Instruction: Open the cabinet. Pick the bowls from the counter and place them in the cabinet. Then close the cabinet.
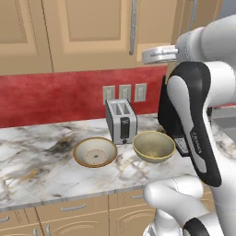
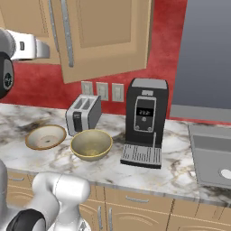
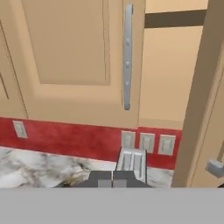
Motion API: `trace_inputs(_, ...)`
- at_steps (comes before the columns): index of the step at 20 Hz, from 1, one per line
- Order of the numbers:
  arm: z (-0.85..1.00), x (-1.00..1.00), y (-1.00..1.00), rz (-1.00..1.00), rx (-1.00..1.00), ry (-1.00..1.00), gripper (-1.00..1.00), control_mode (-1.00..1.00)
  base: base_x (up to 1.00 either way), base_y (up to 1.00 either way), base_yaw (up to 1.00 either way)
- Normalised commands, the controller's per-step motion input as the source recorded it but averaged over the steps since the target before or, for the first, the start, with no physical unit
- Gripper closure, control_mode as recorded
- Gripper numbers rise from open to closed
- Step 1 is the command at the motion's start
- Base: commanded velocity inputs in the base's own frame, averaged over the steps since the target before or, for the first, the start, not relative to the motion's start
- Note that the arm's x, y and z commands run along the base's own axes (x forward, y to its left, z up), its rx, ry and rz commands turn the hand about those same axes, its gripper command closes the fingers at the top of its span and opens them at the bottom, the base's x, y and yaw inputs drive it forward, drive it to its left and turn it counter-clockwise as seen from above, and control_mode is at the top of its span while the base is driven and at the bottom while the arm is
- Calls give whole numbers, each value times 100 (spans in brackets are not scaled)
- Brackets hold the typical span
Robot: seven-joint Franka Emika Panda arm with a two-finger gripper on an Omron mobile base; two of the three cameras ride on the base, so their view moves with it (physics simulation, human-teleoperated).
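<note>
On the white-grey veined marble surface, the shallow tan-rimmed bowl with a cream inside sits nearest, with the deeper olive-yellow bowl just beside it at 3 o'clock. A silver two-slot toaster stands behind them at 12 o'clock. Farther back and above, the tan wooden wall cabinet has its right door swung open, its left door closed. The dark fingers in the hand view lie together, well below the cabinet's lower edge.

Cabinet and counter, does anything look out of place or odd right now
One thing: the cabinet's right door is swung open while the left door stays shut. Both bowls, tan-rimmed and olive-yellow, sit upright on the counter, nothing spilled.
</note>
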Motion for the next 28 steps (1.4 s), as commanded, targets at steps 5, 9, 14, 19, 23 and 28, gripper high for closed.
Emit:
trace_inputs(5,-2,10,15,-7,-5,7,100,-100,0,0,0)
trace_inputs(9,-9,19,0,0,-10,4,100,-100,0,0,0)
trace_inputs(14,-18,29,0,-2,-12,4,100,-100,0,0,0)
trace_inputs(19,-31,35,0,-12,-17,0,100,-100,0,0,0)
trace_inputs(23,-27,29,0,-17,-18,0,100,-100,0,0,0)
trace_inputs(28,-7,22,0,-19,-11,0,100,-100,0,0,0)
